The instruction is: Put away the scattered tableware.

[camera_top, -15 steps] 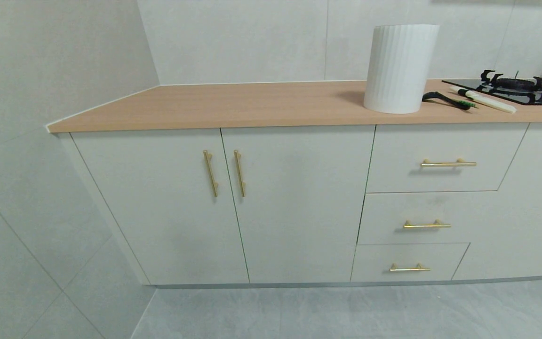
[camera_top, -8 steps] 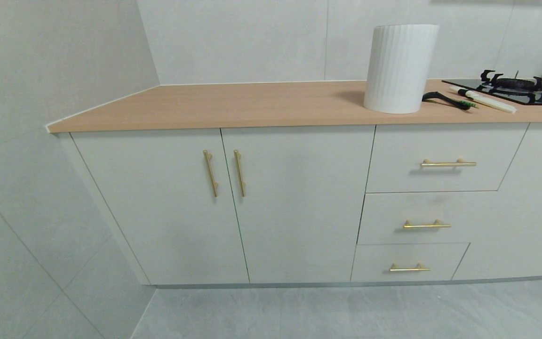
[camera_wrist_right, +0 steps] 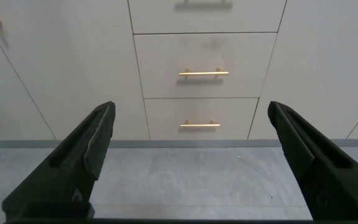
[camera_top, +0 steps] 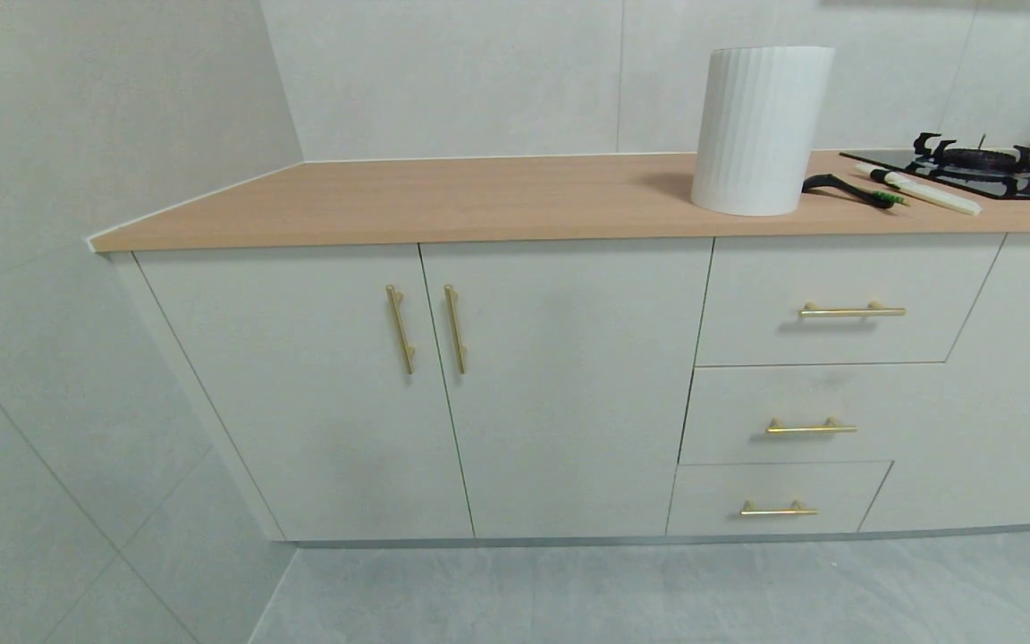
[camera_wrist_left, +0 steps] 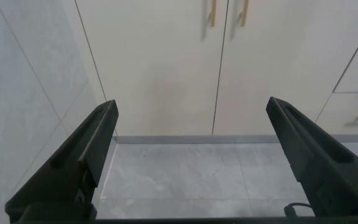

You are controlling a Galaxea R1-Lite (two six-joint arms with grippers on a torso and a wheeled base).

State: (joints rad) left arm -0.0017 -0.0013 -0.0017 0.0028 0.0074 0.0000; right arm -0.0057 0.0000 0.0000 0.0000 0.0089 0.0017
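**Tableware up on the bench to the right, both pincers low and empty**

The scattered pieces lie on the bench (camera_top: 479,197) at its right-hand end: a black-handled utensil (camera_top: 848,191) just beside the tall white ribbed holder (camera_top: 761,130), and a white-handled utensil (camera_top: 924,193) near it, at the edge of the hob (camera_top: 980,165). Both lie flat with their long axes roughly along the bench, slanting a little toward its front edge as they run right.

The left pincer (camera_wrist_left: 191,109) is spread wide with nothing between its fingers, and hangs low before the cupboard doors (camera_wrist_left: 166,62), well clear of the floor. The right pincer (camera_wrist_right: 191,109) is likewise spread and empty, and faces the drawers (camera_wrist_right: 204,65). Those drawers stand directly under the tableware, so the right arm looks the nearer one. Its way to the pieces is up and forward, well above where it hangs (the left would also have to cross over).

One end of the black-handled utensil is hidden behind the holder, so what kind of utensil it is cannot be told. The white one's head is too small to make out. The inside of the holder is hidden, and the hob is cut off at the right edge.
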